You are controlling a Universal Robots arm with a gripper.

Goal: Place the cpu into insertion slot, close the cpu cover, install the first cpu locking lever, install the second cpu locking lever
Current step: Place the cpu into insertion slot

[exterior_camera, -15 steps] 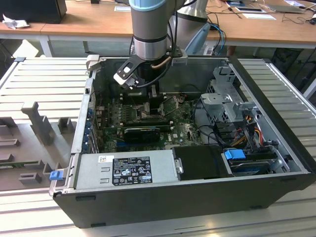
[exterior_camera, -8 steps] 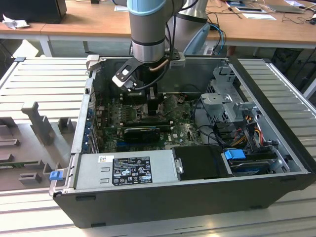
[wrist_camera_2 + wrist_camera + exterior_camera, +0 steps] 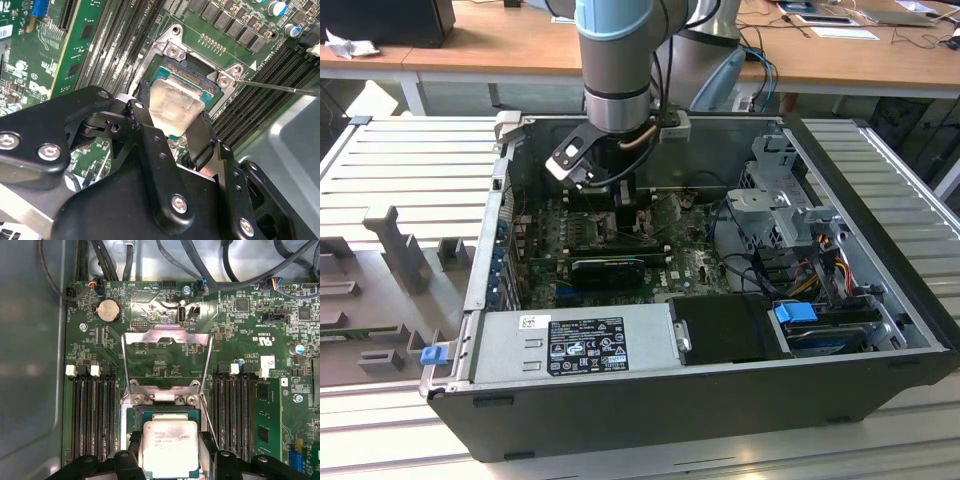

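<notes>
In both wrist views the pale silver cpu (image 3: 176,102) (image 3: 169,445) sits between my gripper's (image 3: 172,122) (image 3: 170,442) black fingers (image 3: 145,127), which are shut on its two sides. It hangs just over the near part of the insertion slot (image 3: 182,75) (image 3: 165,412), slightly tilted. The cpu cover (image 3: 167,334) is swung open and stands away from the socket over the board. A thin locking lever (image 3: 280,89) sticks out to one side, unlatched. In the exterior view my gripper (image 3: 605,195) reaches down into the open computer case (image 3: 880,300).
Memory slots (image 3: 92,415) run along both sides of the socket, and black cables (image 3: 210,270) hang over the board's far edge. The exterior view has a grey power supply (image 3: 575,345) at the case's front, a black card (image 3: 610,268) and drive cages (image 3: 780,200) on its right.
</notes>
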